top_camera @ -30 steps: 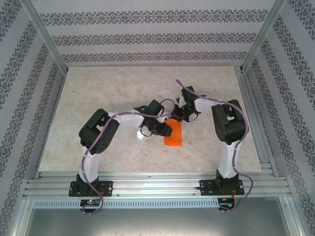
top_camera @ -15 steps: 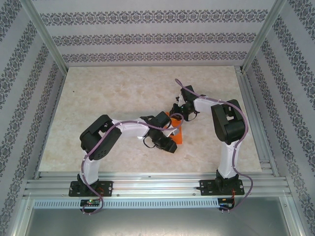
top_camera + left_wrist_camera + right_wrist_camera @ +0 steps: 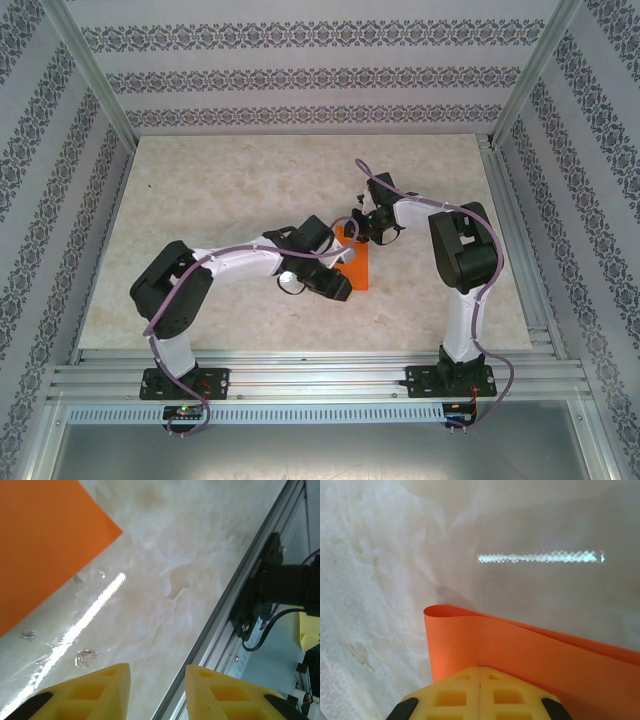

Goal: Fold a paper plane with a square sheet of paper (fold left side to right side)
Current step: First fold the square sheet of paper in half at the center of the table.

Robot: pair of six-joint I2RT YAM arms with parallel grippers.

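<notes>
Folded orange paper (image 3: 357, 274) on marbled table (image 3: 220, 190)

1. Bright, even light fills the top view. The table (image 3: 250, 190) looks pale, with only weak shadows on it.
2. A long white streak of glare shines on the table in the left wrist view, and another in the right wrist view.
3. The sheet of paper (image 3: 520, 650) casts a soft dark shadow by its curled edge.
4. The left gripper (image 3: 157, 672) looks blurry up close.
</notes>
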